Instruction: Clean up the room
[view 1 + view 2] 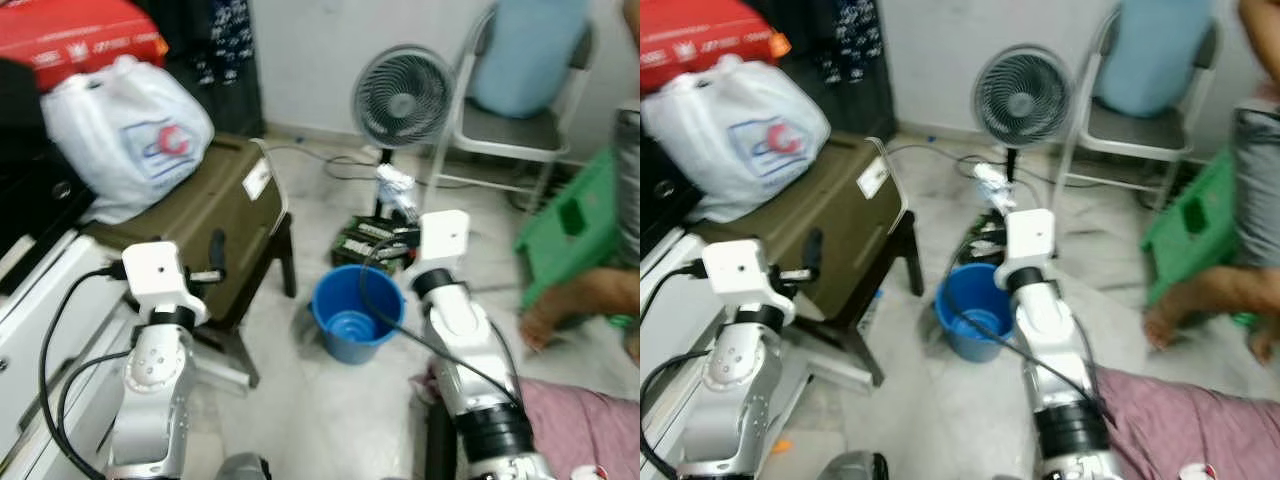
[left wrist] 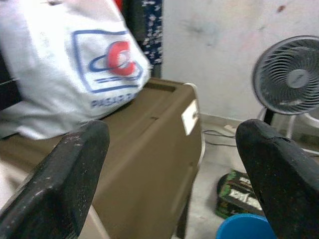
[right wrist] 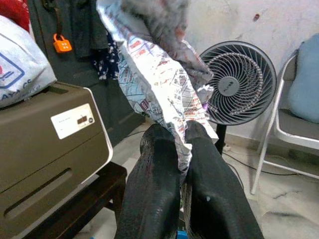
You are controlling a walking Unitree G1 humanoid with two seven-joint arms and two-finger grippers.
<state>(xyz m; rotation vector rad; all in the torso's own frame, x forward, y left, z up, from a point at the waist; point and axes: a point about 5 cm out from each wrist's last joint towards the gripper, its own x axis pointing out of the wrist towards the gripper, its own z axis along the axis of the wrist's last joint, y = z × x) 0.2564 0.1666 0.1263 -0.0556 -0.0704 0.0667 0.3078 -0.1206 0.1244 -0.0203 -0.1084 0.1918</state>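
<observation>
My right gripper [image 3: 178,133] is shut on a crumpled printed plastic wrapper [image 3: 154,69], held up in front of the fan. In the left eye view the wrapper [image 1: 396,188] hangs just behind and above a blue bucket [image 1: 355,312] that stands on the floor between my arms. My left gripper [image 2: 172,132] is open with nothing between its fingers and points toward the olive-brown box [image 2: 144,149]. One of its black fingers [image 1: 215,246] shows beside that box.
A white plastic bag [image 1: 125,135] sits on the olive-brown box [image 1: 225,215], which rests on a dark stool. A floor fan [image 1: 402,97], a folding chair [image 1: 510,130] and a green stool [image 1: 575,225] stand behind. A person's foot [image 1: 575,300] and pink cloth [image 1: 590,425] lie at right.
</observation>
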